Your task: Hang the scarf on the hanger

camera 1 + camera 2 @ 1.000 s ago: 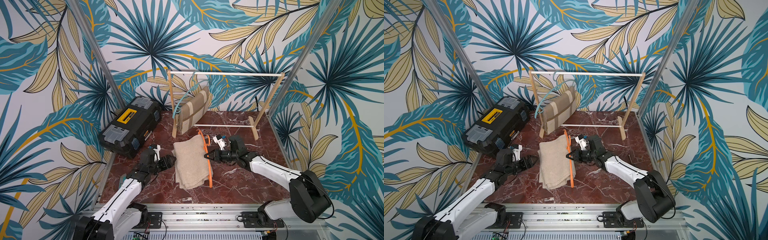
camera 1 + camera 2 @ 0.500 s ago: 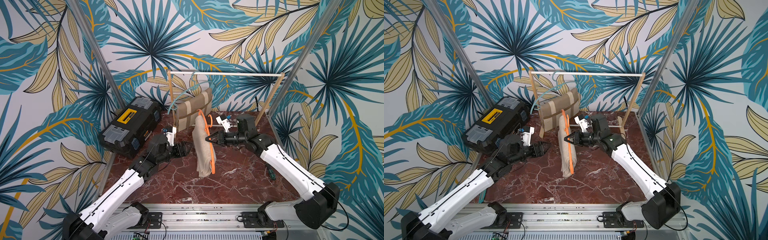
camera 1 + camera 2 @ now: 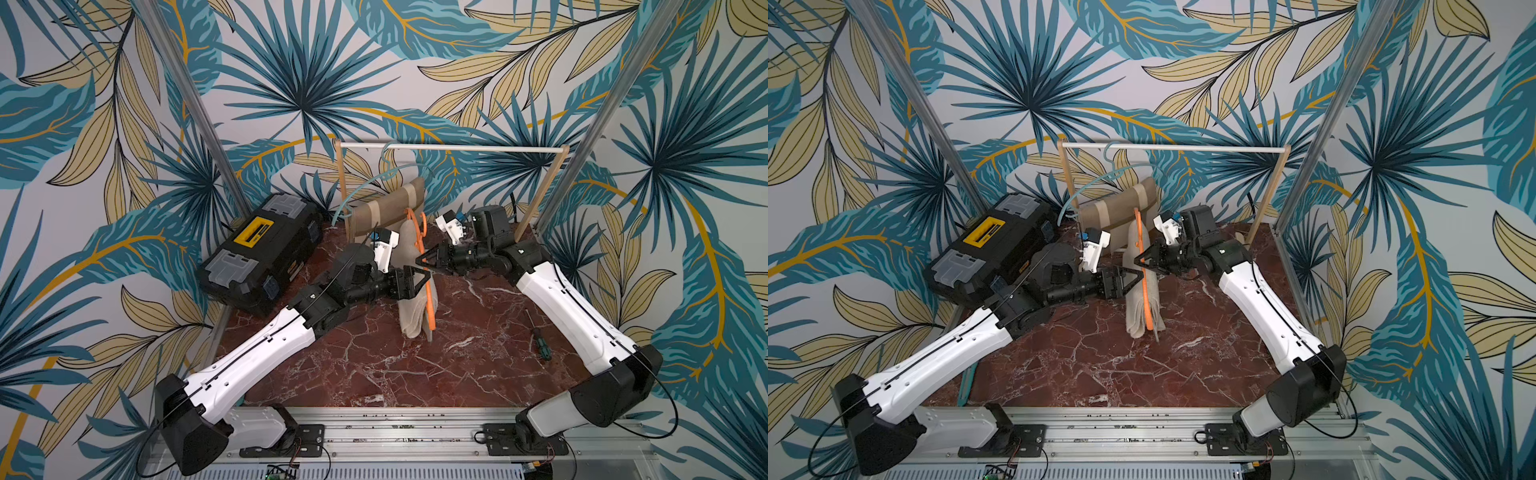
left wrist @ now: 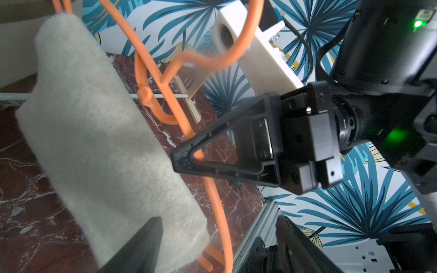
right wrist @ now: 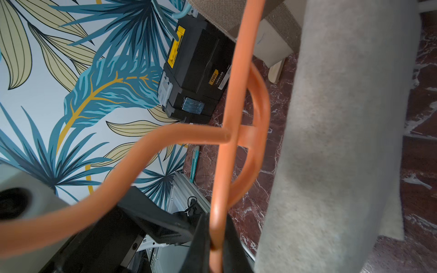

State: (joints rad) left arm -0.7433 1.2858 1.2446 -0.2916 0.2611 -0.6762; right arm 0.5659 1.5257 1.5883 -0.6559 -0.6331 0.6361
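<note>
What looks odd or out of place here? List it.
The orange hanger, pinched in the right gripper, hangs steeply tilted, one end pointing down, so the beige scarf sags along it. A green-handled screwdriver lies loose on the marble table by the right arm.

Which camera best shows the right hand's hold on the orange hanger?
Left wrist view: the right hand shows side-on, closed on the orange hanger beside the scarf. The right wrist view shows the rod entering the jaws, close and blurred. In both top views the hanger is small and edge-on.
</note>
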